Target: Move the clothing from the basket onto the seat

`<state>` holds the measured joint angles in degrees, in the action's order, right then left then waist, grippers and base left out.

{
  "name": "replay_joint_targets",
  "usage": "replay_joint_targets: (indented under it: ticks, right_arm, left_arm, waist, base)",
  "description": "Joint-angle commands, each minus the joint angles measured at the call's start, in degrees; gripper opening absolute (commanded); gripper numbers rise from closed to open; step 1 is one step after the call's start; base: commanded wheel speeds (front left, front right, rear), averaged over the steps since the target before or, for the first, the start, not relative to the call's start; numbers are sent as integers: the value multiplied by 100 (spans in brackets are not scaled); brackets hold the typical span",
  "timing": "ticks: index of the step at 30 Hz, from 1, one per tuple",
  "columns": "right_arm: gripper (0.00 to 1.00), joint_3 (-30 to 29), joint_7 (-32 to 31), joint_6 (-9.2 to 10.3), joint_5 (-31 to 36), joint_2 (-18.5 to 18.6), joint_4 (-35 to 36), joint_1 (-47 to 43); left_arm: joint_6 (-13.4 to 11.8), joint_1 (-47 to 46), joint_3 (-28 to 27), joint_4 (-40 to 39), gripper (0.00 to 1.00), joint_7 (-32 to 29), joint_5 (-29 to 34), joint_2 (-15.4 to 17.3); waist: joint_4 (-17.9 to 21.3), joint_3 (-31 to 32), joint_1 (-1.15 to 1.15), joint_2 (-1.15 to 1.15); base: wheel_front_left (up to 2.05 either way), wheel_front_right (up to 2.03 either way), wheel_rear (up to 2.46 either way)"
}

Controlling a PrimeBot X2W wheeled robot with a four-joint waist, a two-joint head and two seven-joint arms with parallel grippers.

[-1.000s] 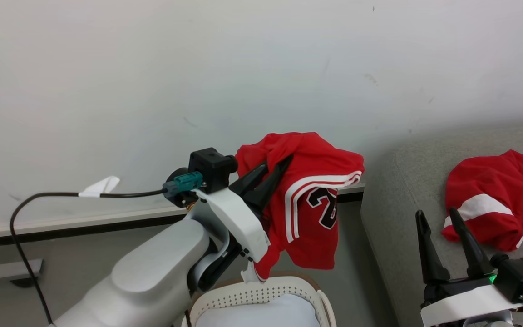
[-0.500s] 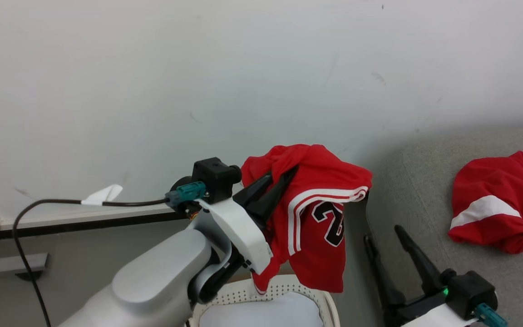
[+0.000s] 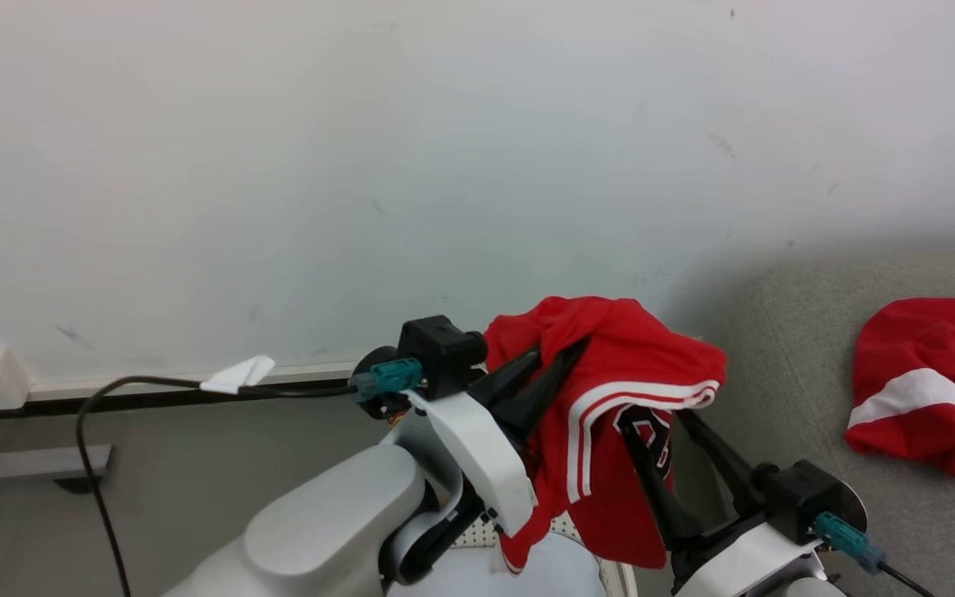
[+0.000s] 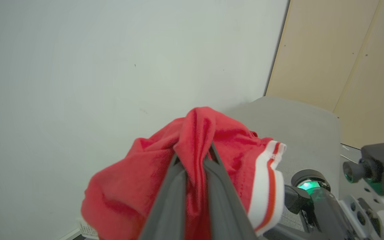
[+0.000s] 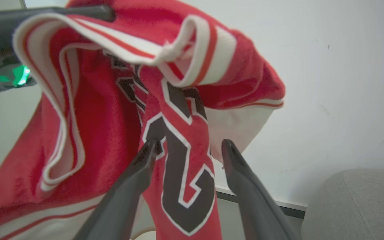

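My left gripper (image 3: 564, 352) is shut on a red garment (image 3: 610, 390) with white stripes and black-and-white lettering, holding it up in the air above the basket (image 3: 559, 524). In the left wrist view its fingers (image 4: 175, 180) pinch a red fold (image 4: 195, 133). My right gripper (image 3: 660, 427) is open, reaching up from below. In the right wrist view the lettered fold (image 5: 182, 160) hangs between its spread fingers (image 5: 138, 173). A second red garment (image 3: 925, 398) with a white panel lies on the grey seat (image 3: 801, 348) at the right.
Plain pale cloth (image 3: 477, 580) lies in the basket, which my left arm mostly hides. A white wall with a dark skirting strip stands close behind. A black cable with a white tag (image 3: 237, 375) trails from my left wrist. Beige panels (image 4: 345, 60) stand beyond the seat.
The head camera has shifted. My right gripper has swung left from in front of the seat to the hanging garment, its fingers now on either side of the lettered fold. The left gripper still holds the garment.
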<state>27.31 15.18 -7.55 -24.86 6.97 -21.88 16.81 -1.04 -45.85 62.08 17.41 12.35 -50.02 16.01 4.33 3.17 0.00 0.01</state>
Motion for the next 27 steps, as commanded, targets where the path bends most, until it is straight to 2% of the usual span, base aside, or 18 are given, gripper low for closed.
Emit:
replay_joint_targets:
  ticks: [1,11,19,20,21,22,27]
  right_arm:
    - [100,38,-6,13,-37,41,-99,42]
    - [100,931,-5,13,-620,-8,-1072,678]
    - [100,1092,-5,13,-878,-20,-1344,835]
    - [86,1053,-5,13,-895,-34,-1368,814]
    - [32,1013,-5,13,-891,-44,-1354,805]
    - [0,982,-5,13,-893,-53,-1319,785]
    - [0,860,-5,13,-889,-35,-1189,656]
  left_arm:
    - [20,54,21,-27,0,5,19,-18]
    - [147,106,214,-15,0,-100,-46,-218]
    - [138,151,229,61,0,-108,-88,-218]
    - [132,153,222,69,0,-107,-106,-219]
    - [126,153,216,78,0,-105,-121,-216]
    - [126,156,210,88,0,-100,-137,-208]
    - [115,178,195,123,0,-75,-162,-186]
  waist:
    - [-48,8,0,-1]
    - [-320,98,0,-1]
    - [-397,158,0,-1]
    - [-395,161,0,-1]
    - [-388,162,0,-1]
    - [-378,164,0,-1]
    - [-304,141,0,-1]
  base:
    - [0,0,0]
    - [0,0,0]
    - [0,0,0]
    - [0,0,0]
    - [0,0,0]
    - [0,0,0]
    - [0,0,0]
